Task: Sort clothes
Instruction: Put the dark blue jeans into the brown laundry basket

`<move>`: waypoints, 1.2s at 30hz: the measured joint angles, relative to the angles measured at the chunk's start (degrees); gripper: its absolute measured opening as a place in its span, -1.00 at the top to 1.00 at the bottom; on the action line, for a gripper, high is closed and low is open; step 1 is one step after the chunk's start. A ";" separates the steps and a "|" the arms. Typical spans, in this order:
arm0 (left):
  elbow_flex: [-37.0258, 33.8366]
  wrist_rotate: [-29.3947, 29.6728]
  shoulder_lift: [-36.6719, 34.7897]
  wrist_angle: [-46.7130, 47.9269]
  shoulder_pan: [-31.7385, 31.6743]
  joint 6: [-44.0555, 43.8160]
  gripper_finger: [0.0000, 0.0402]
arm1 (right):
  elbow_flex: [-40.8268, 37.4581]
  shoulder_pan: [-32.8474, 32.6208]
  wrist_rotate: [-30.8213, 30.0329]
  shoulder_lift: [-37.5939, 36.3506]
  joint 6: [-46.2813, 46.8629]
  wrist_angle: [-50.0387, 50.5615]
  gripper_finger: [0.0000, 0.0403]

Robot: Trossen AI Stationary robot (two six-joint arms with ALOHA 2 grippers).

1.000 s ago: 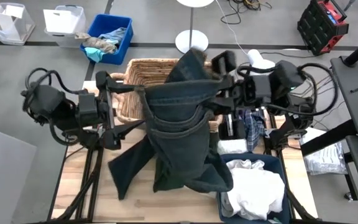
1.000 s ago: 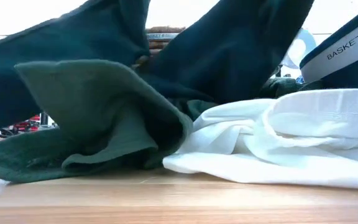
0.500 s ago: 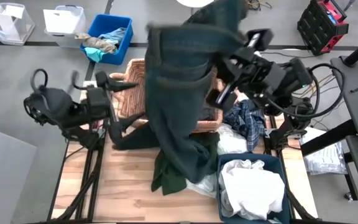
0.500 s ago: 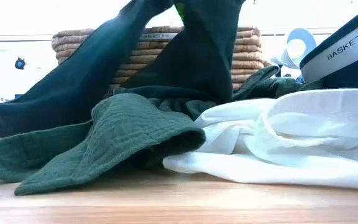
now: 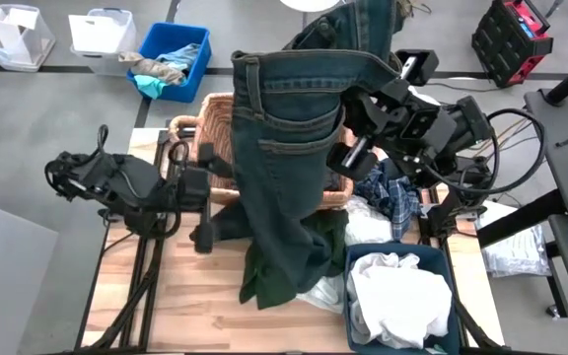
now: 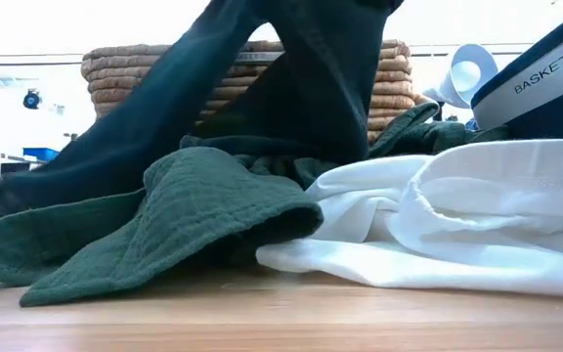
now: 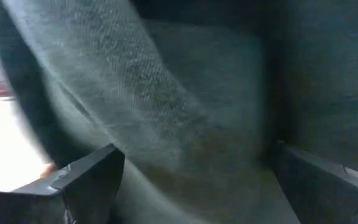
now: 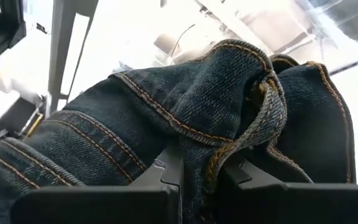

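Hanging from the right gripper [image 8: 194,174], the jeans [image 5: 284,148] are pinched at the waistband between its fingers. They look heavy and floppy. The left gripper [image 7: 185,186] is spread wide beside one leg.

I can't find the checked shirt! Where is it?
In the high view, the navy plaid shirt lies on the table's right side, between the wicker basket and the blue bin of white clothes.

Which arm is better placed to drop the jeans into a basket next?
Right. Its tool is shut on the jeans' waistband, holding them above the wicker basket; the left tool sits low by a trailing leg.
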State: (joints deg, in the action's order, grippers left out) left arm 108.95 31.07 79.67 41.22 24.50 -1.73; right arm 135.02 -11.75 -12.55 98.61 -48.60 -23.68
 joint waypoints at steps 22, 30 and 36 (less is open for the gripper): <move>-5.60 -10.27 5.35 -19.64 -0.68 -6.96 -0.88 | -0.02 0.00 -13.98 0.31 -11.10 2.01 0.85; -5.59 -9.90 5.74 -21.84 -0.76 -9.80 -0.88 | -0.04 0.00 -17.32 0.31 -14.53 2.14 0.85; -5.58 0.70 6.86 -22.54 -1.32 -12.46 -0.88 | -0.04 0.07 -18.23 0.73 -16.02 1.86 0.85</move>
State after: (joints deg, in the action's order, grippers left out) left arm 103.37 31.77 86.53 18.69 23.18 -14.19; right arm 134.98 -11.68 -30.78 99.34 -64.63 -21.82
